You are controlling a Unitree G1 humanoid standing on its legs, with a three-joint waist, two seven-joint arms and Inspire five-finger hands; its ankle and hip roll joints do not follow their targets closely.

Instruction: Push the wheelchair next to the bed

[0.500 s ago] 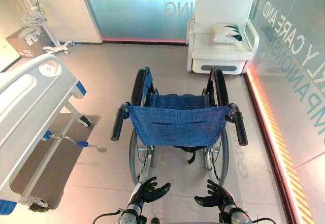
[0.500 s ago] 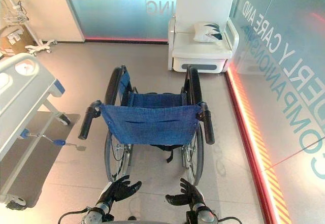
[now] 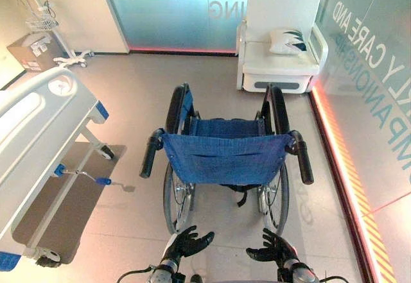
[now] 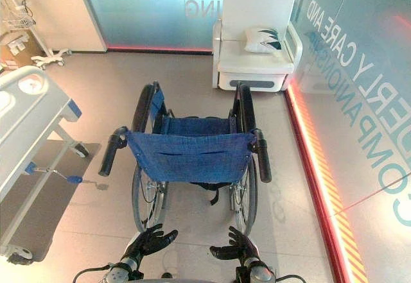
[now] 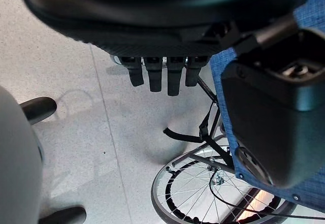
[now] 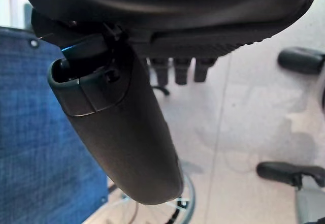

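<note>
Left eye view: wheelchair [image 3: 225, 159] beyond left hand [image 3: 186, 243], right hand [image 3: 273, 251]

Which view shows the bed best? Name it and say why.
Left eye view: the bed spans its left side, with the most frame visible. The right eye view crops more of it at the edge. The wrist views face the wheelchair and floor.

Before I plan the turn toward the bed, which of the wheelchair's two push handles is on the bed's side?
The left push handle, at the robot's left: the bed stands past it, while the right push handle faces the glass wall.
</note>
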